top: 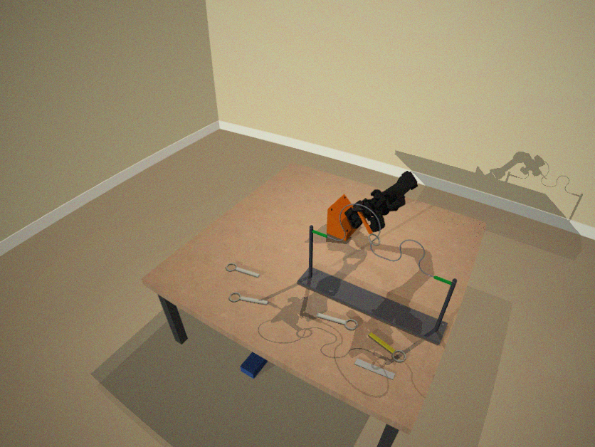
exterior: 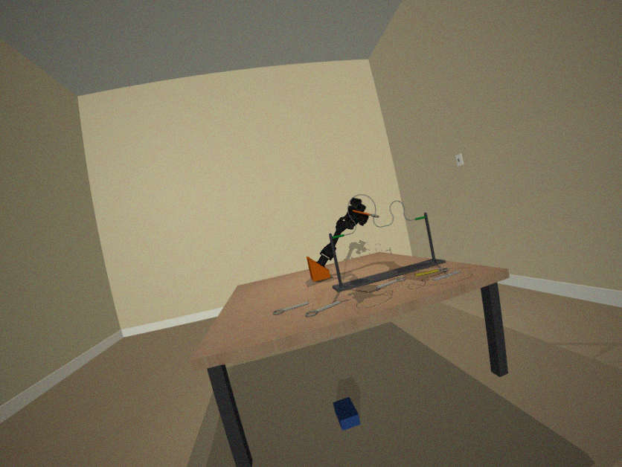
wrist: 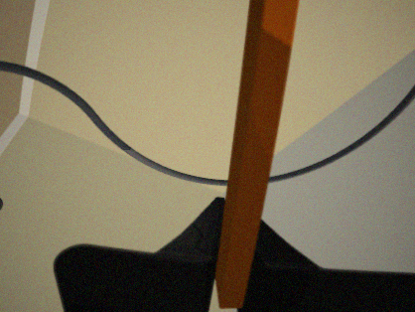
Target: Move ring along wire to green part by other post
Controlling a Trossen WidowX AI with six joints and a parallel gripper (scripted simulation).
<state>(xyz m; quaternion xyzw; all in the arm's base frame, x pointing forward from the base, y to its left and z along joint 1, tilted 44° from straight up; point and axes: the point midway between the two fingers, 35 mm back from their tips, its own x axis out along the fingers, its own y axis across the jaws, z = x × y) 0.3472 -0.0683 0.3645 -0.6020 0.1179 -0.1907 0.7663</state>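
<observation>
The wire (top: 408, 242) (exterior: 396, 204) (wrist: 99, 124) runs in curves between two dark posts on a dark base plate (top: 370, 302). It has a green part at the left post (top: 318, 233) (exterior: 338, 236) and a green part at the right post (top: 442, 279) (exterior: 418, 218). My gripper (top: 363, 222) (exterior: 358, 210) (wrist: 226, 206) is shut on the orange handle (top: 368, 225) (exterior: 362, 213) (wrist: 253, 149). The ring (top: 369, 238) (exterior: 375, 215) is around the thin grey wire just past its big loop, well up from the table. In the wrist view the ring is out of frame. I cannot tell whether the ring touches the wire.
An orange wedge block (top: 339, 218) (exterior: 318, 270) stands behind the left post beside the arm's base. Spare ring tools (top: 243, 270) (top: 248, 299) (top: 337, 319), a yellow-handled one (top: 382, 342) and a grey bar (top: 374, 369) lie on the table. A blue box (top: 252, 364) (exterior: 346, 413) is on the floor.
</observation>
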